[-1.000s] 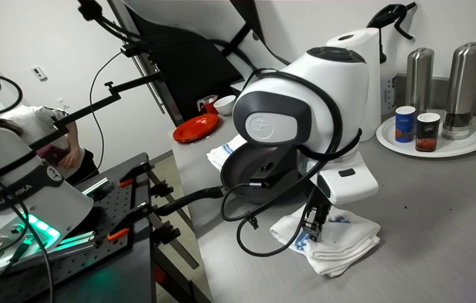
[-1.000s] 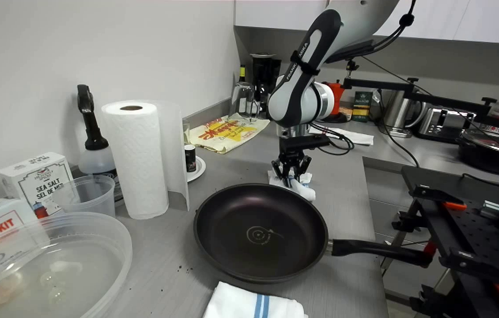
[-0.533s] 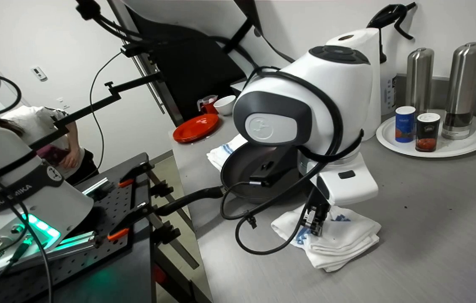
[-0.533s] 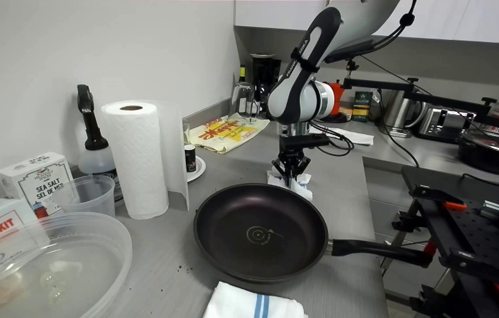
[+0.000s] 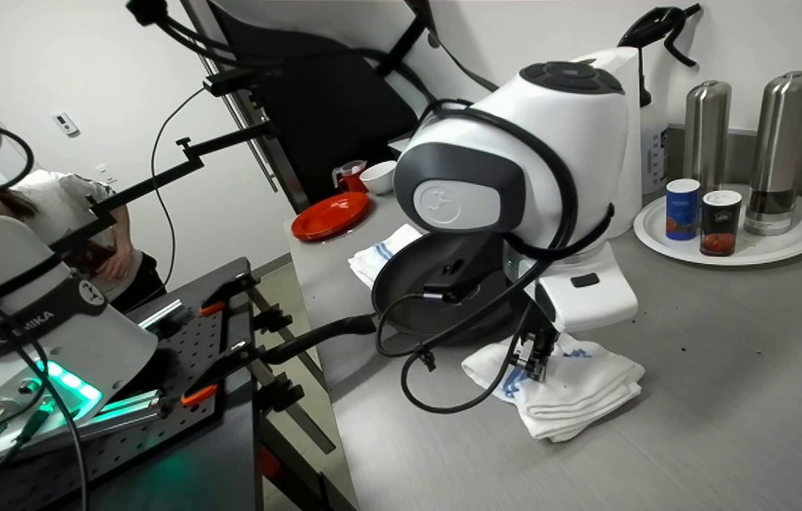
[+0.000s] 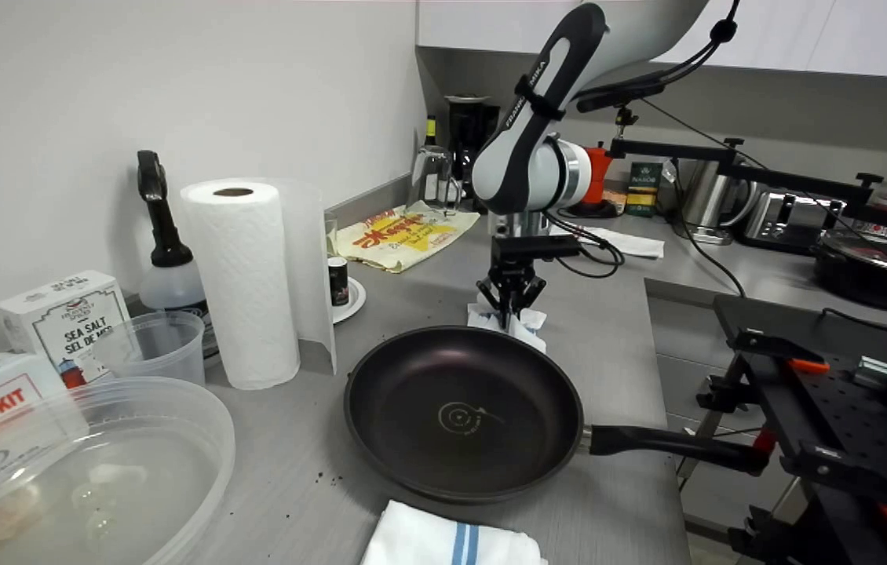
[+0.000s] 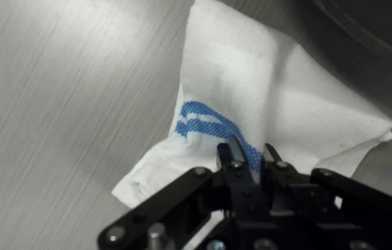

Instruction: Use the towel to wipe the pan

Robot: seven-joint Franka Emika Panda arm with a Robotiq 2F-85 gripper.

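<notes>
Pinching the white, blue-striped cloth towel (image 7: pixel 229 73), the black claw (image 7: pixel 250 147) occupies the wrist view's lower centre. In an exterior view, the round black frying pan (image 6: pixel 463 416) sits nearby at centre, its handle (image 6: pixel 671 446) overhanging the right edge of the grey metal desk (image 6: pixel 608 534); pale wall (image 6: pixel 271 86), upper left.

A blue canister (image 5: pixel 682 213), a dark canister (image 5: pixel 719 228) and two steel grinders (image 5: pixel 781 149) stand upright on a white plate (image 5: pixel 763 250).
</notes>
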